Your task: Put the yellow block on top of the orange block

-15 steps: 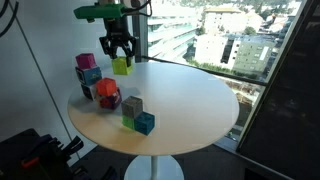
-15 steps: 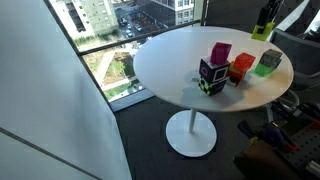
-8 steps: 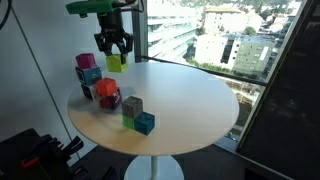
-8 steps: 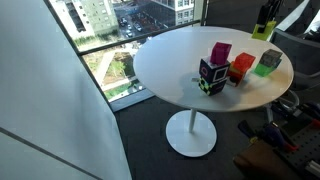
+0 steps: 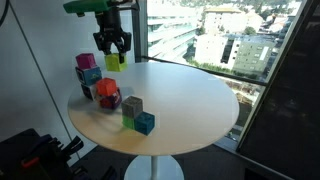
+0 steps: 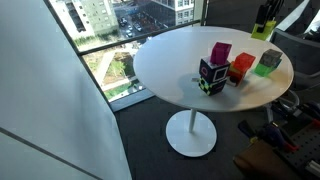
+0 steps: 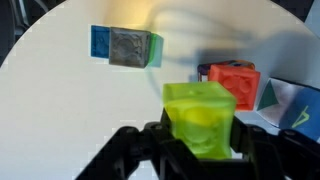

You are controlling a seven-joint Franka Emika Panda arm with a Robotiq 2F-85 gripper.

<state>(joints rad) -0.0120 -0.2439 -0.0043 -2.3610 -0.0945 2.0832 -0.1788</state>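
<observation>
My gripper [image 5: 112, 48] is shut on the lime-yellow block [image 5: 113, 62] and holds it in the air above the back left part of the round white table [image 5: 190, 95]. In the wrist view the yellow block [image 7: 200, 115] sits between my jaws [image 7: 200, 140]. The orange block [image 7: 233, 83] lies on a dark patterned block just beyond and to the right of it. In an exterior view the orange block [image 5: 104, 89] stands in the cluster below and in front of the gripper. In an exterior view the gripper [image 6: 265, 16] holds the yellow block [image 6: 262, 31] above and behind the orange block [image 6: 241, 67].
A pink cube [image 5: 85, 62] and a teal cube [image 5: 92, 75] stand next to the orange block. A grey cube [image 5: 132, 105] sits on a green cube [image 5: 130, 121] beside a blue cube [image 5: 146, 124]. They also show in the wrist view [image 7: 128, 47]. Windows run behind the table.
My gripper has risen and shifted a little to the left with the yellow block still in it. The cubes on the table have not moved.
</observation>
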